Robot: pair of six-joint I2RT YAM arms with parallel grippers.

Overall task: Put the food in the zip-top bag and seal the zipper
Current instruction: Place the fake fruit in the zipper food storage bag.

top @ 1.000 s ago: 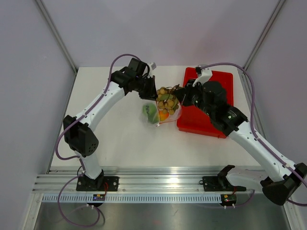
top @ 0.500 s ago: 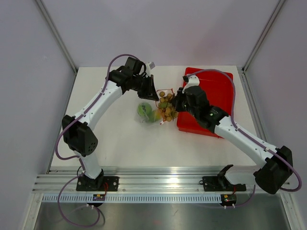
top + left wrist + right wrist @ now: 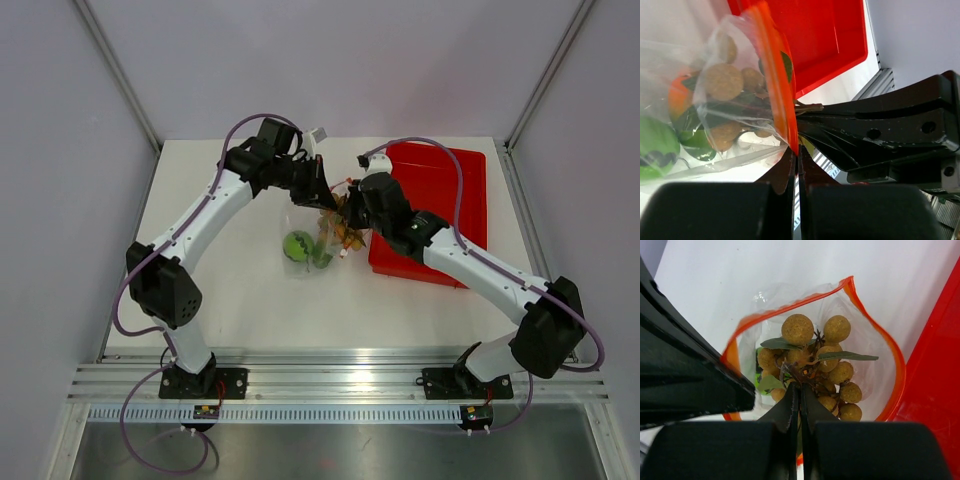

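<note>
Left hand [image 3: 796, 150] tight on zipper [image 3: 775, 75]; right hand [image 3: 800, 388] tight on ball bunch [image 3: 797, 330] inside zip-top bag [image 3: 875, 370].

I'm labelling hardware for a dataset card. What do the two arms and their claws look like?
Both the left arm and right arm have white links, bulky black joints and a thin purple cable looped alongside. The left claw and right claw are black, with flat tapering fingers.
</note>
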